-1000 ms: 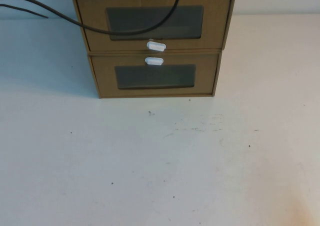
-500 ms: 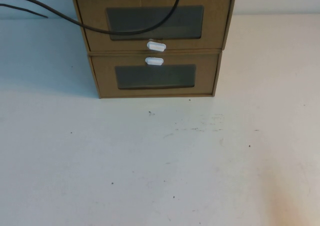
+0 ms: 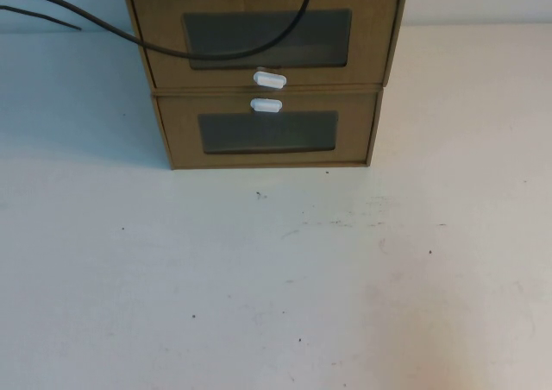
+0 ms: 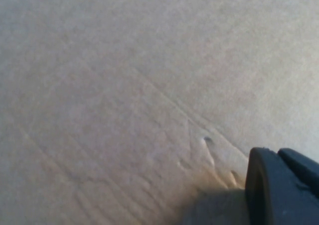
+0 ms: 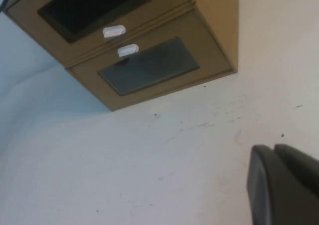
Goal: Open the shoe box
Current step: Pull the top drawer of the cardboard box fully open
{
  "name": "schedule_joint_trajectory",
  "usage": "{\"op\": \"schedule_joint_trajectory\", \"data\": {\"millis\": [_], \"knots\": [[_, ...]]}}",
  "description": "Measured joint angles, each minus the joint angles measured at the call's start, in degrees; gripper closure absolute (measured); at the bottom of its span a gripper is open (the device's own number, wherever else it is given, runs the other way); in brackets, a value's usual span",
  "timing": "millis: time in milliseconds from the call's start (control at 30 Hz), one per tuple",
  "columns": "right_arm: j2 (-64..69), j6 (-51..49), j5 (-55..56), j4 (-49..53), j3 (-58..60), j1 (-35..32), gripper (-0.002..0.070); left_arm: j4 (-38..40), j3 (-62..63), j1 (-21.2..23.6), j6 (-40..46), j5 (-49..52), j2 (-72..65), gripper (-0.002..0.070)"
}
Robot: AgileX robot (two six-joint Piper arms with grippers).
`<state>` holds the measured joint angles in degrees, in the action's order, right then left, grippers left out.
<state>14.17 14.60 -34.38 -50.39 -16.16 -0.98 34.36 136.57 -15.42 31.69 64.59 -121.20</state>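
Note:
Two brown cardboard shoe boxes stand stacked at the back of the white table (image 3: 276,278). Both the upper box (image 3: 263,36) and the lower box (image 3: 267,135) have a dark window and are closed. The upper white handle (image 3: 269,79) sits just above the lower white handle (image 3: 266,105). My left gripper (image 4: 277,158) is shut, close over a bare cardboard surface (image 4: 124,85), out of the high view. My right gripper (image 5: 273,153) is shut with nothing in it, over the table well in front of the lower box (image 5: 149,68) and off to its right.
A black cable (image 3: 103,23) runs from the back left across the upper box's front. The white table in front of the boxes carries only small dark specks (image 3: 259,196).
A faint warm shade at the table's near right corner has moved left along the near edge and grown paler. The boxes and handles have not moved.

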Motion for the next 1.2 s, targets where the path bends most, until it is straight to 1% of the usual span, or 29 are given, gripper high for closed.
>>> {"op": "schedule_joint_trajectory", "data": {"millis": [167,267,467,667,800,900,1067,1200], "knots": [[6.2,6.5,-2.5,0.7,-5.0,0.0,0.0689,0.0,0.0,0.0,-0.1,0.0,0.0,0.0679],[10.7,9.2,-2.9,1.1,-7.3,1.9,0.0689,0.0,0.0,0.0,-0.9,0.0,0.0,0.0679],[23.5,10.4,-3.0,6.0,-14.6,13.1,0.0689,0.1,0.1,0.0,-1.6,0.1,0.0,0.0679],[40.0,11.0,-3.1,10.7,-26.8,21.5,0.0689,0.1,0.1,0.0,-2.9,0.5,0.0,0.0679],[50.4,10.4,-1.7,15.6,-36.0,28.2,0.0689,0.1,0.1,0.0,-4.1,0.5,0.0,0.0679],[57.4,5.7,-1.3,24.7,-43.2,34.4,0.0689,0.1,0.1,0.0,-5.8,0.6,0.0,0.0679],[67.0,-8.3,-1.6,50.7,-51.8,42.9,0.0689,0.0,0.1,0.0,-8.8,1.0,0.0,0.0679],[72.0,-16.9,-2.1,68.9,-55.9,47.6,0.0689,0.0,0.1,0.0,-9.9,1.2,0.0,0.0679]]}}
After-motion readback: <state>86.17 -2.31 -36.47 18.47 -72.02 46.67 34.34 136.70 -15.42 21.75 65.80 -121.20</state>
